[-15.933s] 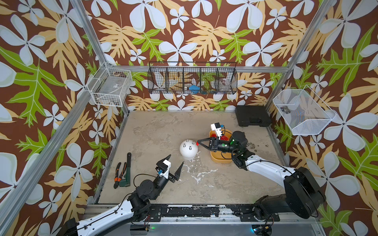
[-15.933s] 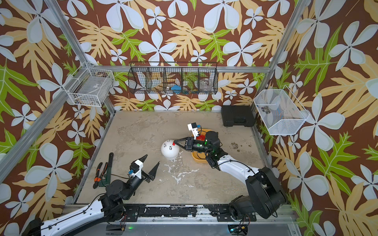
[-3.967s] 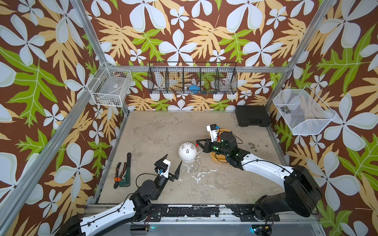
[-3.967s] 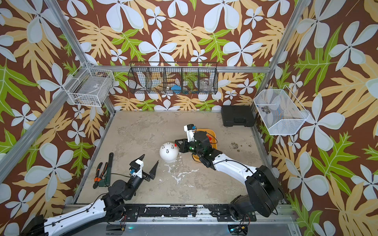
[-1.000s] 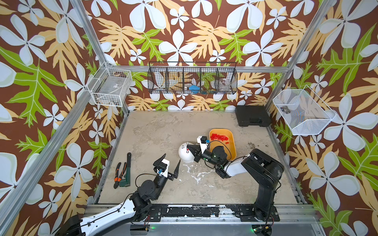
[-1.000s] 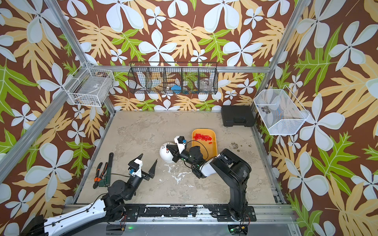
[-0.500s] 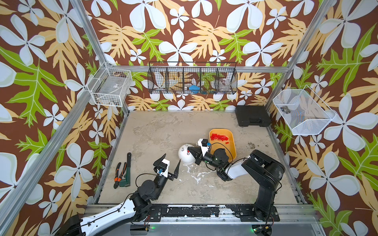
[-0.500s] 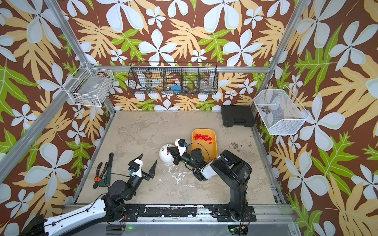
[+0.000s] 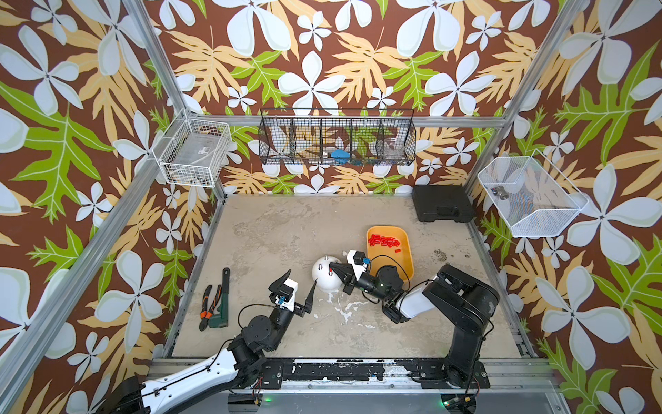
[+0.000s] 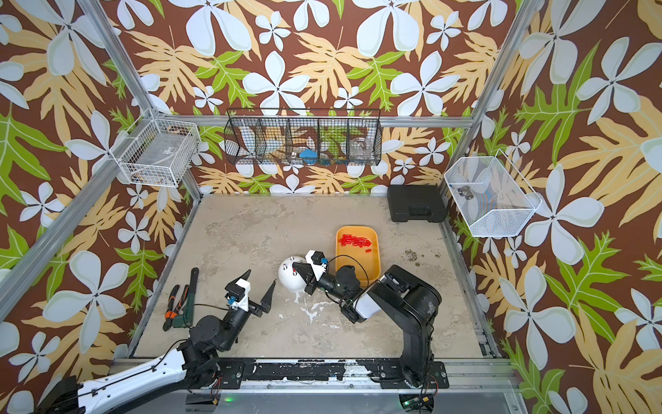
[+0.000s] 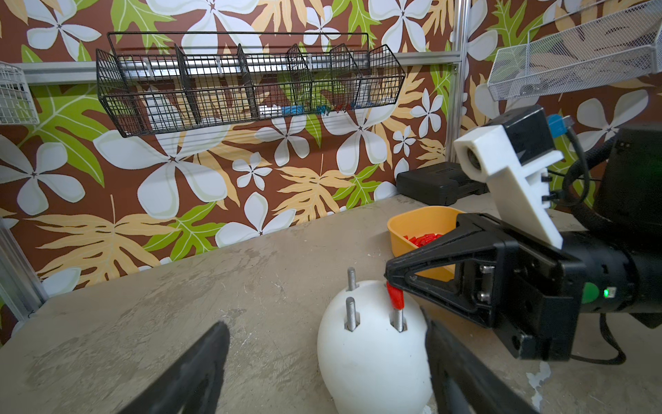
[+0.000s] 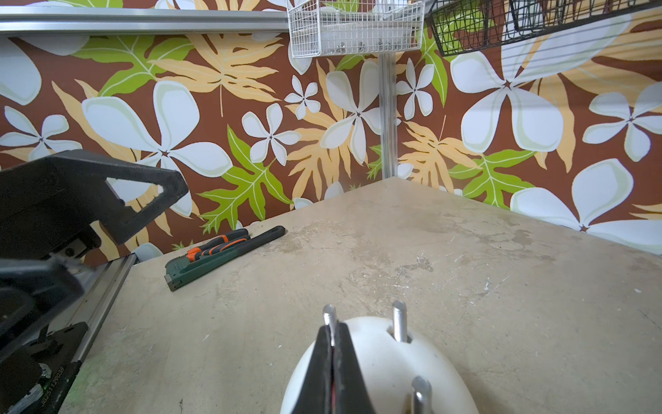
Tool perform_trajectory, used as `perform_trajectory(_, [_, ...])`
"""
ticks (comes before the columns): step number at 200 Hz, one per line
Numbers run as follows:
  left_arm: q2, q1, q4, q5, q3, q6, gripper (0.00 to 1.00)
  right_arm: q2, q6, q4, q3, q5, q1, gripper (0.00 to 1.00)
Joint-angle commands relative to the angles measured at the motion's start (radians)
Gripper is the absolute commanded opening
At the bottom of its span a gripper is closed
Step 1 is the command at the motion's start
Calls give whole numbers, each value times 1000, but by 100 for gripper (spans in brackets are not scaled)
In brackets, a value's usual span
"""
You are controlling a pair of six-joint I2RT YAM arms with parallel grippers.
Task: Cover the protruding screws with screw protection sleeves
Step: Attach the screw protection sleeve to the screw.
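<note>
Matt white dome [image 11: 372,355]; threaded metal screws [image 11: 351,313]; glossy red sleeve [image 11: 395,299].

The light is bright and even everywhere, with only soft, faint shadows on the table [image 9: 286,229]. No strong glare shows. In the wrist views, straight bars bend near the edges, and the close black fingers [image 11: 193,369] look blurry.

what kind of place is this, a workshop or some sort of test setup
Most likely a robot test cell, not a real workshop: an aluminium frame carries printed floral wallpaper, wire baskets hang on the back wall, and two arms are bolted to a rail at the table's edge.
</note>
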State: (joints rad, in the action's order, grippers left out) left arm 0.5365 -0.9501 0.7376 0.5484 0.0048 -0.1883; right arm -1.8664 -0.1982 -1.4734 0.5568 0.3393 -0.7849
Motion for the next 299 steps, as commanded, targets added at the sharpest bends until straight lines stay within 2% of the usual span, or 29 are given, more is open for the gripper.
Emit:
perform_trajectory(1, [0, 2, 30, 4, -17, -7, 86, 7, 39, 32, -10, -2, -6, 0])
perform_trajectory(46, [0, 2, 31, 4, -17, -9, 86, 22, 97, 65, -28, -54, -20, 0])
perform_trajectory(102, [6, 2, 32, 5, -16, -9, 86, 14, 146, 146, -2, -47, -32, 0])
perform_trajectory(181, [10, 2, 33, 0, -16, -7, 86, 6, 88, 133, -17, -90, -32, 0])
perform_trajectory(189, [11, 2, 33, 1, -16, -7, 86, 13, 82, 120, -22, -90, -31, 8])
perform_trajectory(205, [15, 2, 35, -1, -16, -8, 86, 46, 66, 125, -25, -90, -30, 31])
perform_trajectory(230, [23, 1, 42, -1, -15, -3, 87, 156, 21, 188, -19, -90, -25, 48])
perform_trajectory(241, [34, 3, 54, 7, -16, 9, 91, 217, -4, 239, -6, -88, -18, 56])
perform_trajectory(255, [55, 15, 56, 3, 1, 50, 96, 293, -49, 312, 14, -63, -1, 58])
perform_trajectory(264, [71, 46, -10, -37, 52, 104, 97, 343, -77, 356, 25, -53, 14, 59])
perform_trajectory(278, [126, 133, -150, -141, 170, 230, 97, 426, -105, 465, 47, -90, 33, 59])
perform_trajectory(289, [194, 193, -242, -202, 266, 347, 93, 493, -118, 529, 48, -114, 48, 59])
perform_trajectory(299, [259, 241, -325, -320, 346, 447, 90, 548, -126, 600, 48, -158, 61, 60])
